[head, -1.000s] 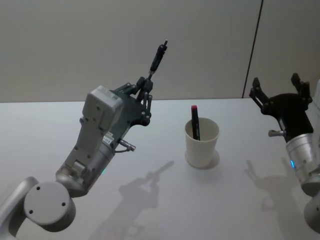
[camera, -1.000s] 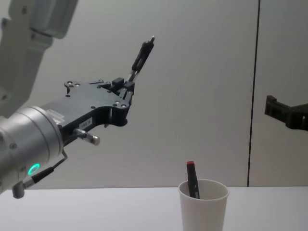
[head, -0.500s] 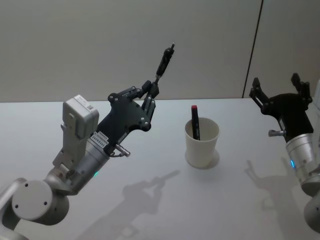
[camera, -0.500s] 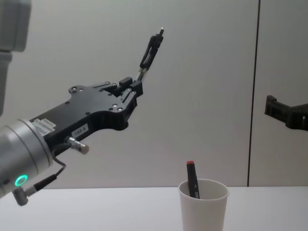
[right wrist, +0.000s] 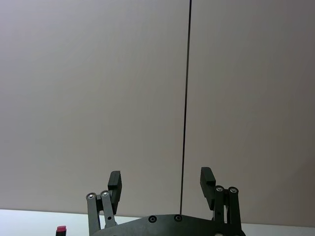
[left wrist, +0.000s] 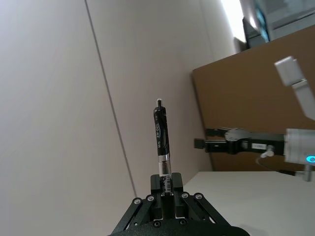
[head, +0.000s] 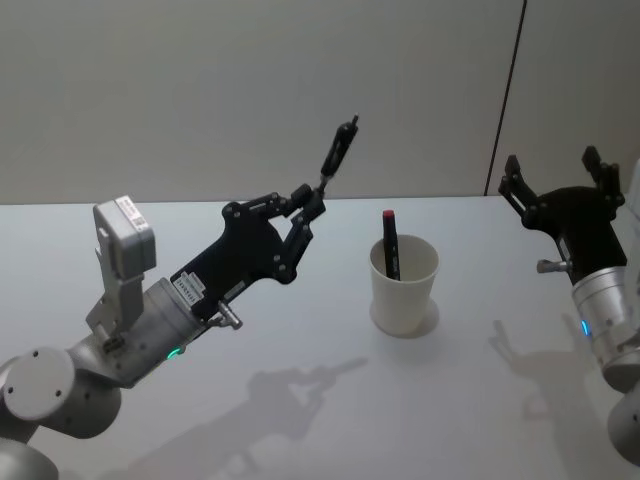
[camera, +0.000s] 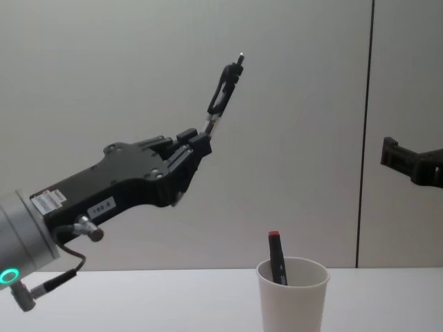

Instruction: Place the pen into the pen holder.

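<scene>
Hidden or cut off: part of the pen [head: 337, 153] disappears between the fingers that hold it, but we can see its lower tip below them. In the chest view the base of the pen holder [camera: 291, 304] runs off the lower edge, and the right gripper [camera: 408, 162] is cut by the right edge.
Pen holder: we see a white paper cup [head: 404, 290] standing upright on the table [head: 300, 400], between the two arms.
Inside it: a dark marker with a red cap [head: 390, 245] leans against the cup's left inner wall, cap end up and clear of the rim. The cup wall hides its lower part.
Pen: it is a black pen, up in the air to the left of the cup and well above its rim. It tilts up and toward the cup's side and is not in the cup.
Left gripper [head: 312, 200]: we find it raised over the table left of the cup, fingers clamped on the pen's lower part. The upper part of the pen sticks out past the fingertips.
Right gripper [head: 552, 170]: we see it held up at the right, well apart from the cup, jaws spread wide with nothing between them.
Hard to make out: in the right wrist view we can tell the marker by no more than its red cap [right wrist: 61, 229] at the lower edge.
</scene>
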